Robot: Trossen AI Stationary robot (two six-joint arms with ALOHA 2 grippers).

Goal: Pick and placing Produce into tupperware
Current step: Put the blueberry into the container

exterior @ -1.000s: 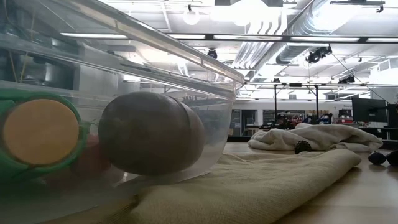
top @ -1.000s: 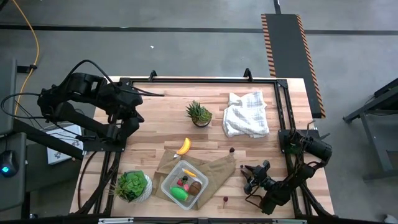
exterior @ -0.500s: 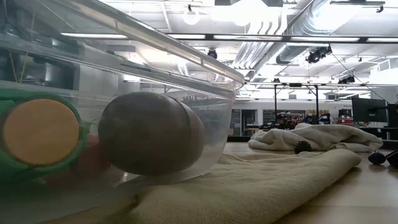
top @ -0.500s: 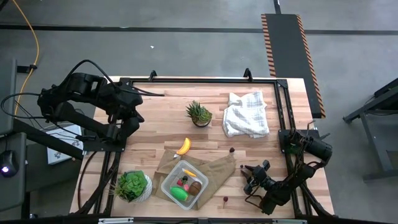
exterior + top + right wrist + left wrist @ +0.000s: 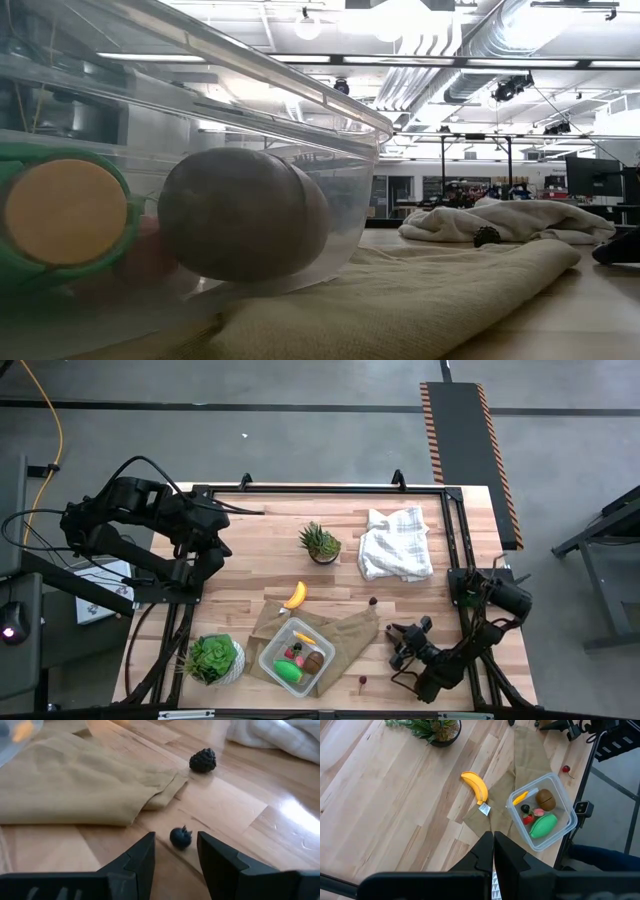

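Observation:
The clear tupperware (image 5: 297, 657) sits on a flat brown cloth near the table's near edge. It holds a green oval (image 5: 543, 826), brown kiwi (image 5: 546, 798), red strawberry (image 5: 532, 816) and yellow-orange piece (image 5: 520, 798). The yellow banana (image 5: 295, 595) lies on the wood just beyond the brown cloth. My right gripper (image 5: 175, 852) is open and low over the table, right of the brown cloth. A small dark berry (image 5: 180, 837) lies just ahead of its fingertips, untouched. A dark blackberry (image 5: 202, 760) rests farther off. My left gripper (image 5: 493, 851) is shut and raised at the far left.
A spiky potted plant (image 5: 320, 543) and a white cloth (image 5: 396, 543) stand at the far side. A leafy plant in a white pot (image 5: 213, 658) sits left of the tupperware. A small red cherry (image 5: 362, 681) lies by the near edge. Bare wood lies between banana and white cloth.
My right gripper has crept a little toward the table's left, closer to the small dark berry, staying low and open. In the low view its dark shape now covers more of the right edge. Nothing else has moved.

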